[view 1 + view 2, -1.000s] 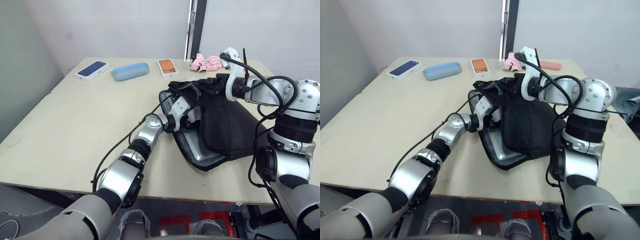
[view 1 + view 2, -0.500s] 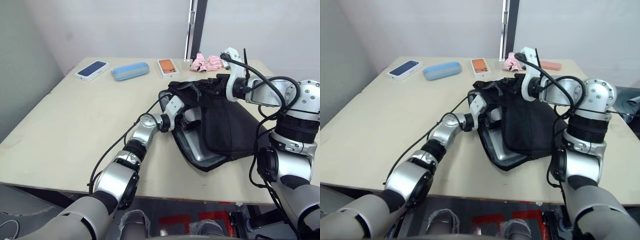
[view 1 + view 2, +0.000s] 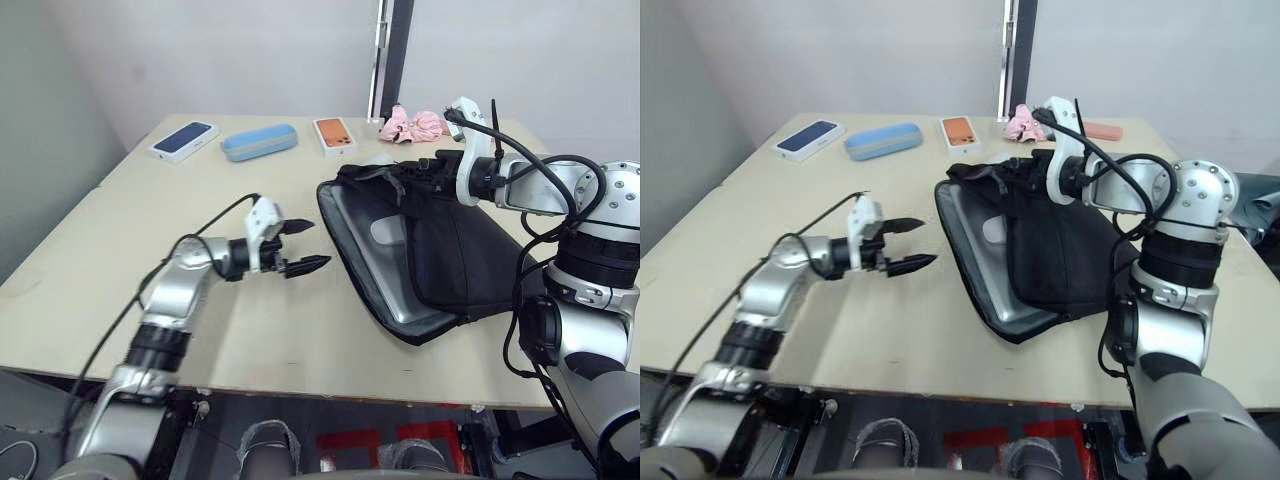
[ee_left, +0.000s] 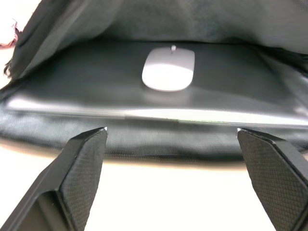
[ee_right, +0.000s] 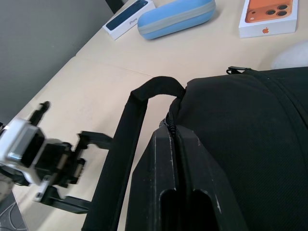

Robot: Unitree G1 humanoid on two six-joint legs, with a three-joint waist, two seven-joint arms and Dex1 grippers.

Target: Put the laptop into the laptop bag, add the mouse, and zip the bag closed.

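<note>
Left gripper spread wide, empty, just beside laptop bag. Right gripper pinching bag's top edge, raised. Mouse resting on laptop inside.

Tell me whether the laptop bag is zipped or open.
Open. The laptop bag gapes, showing the mouse on the laptop; the right claw holds its top flap up.

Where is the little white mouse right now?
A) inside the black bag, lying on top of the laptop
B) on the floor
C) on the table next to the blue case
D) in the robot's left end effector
A: the mouse lies on the laptop inside the open laptop bag, and the left end effector is open and holds nothing.
</note>
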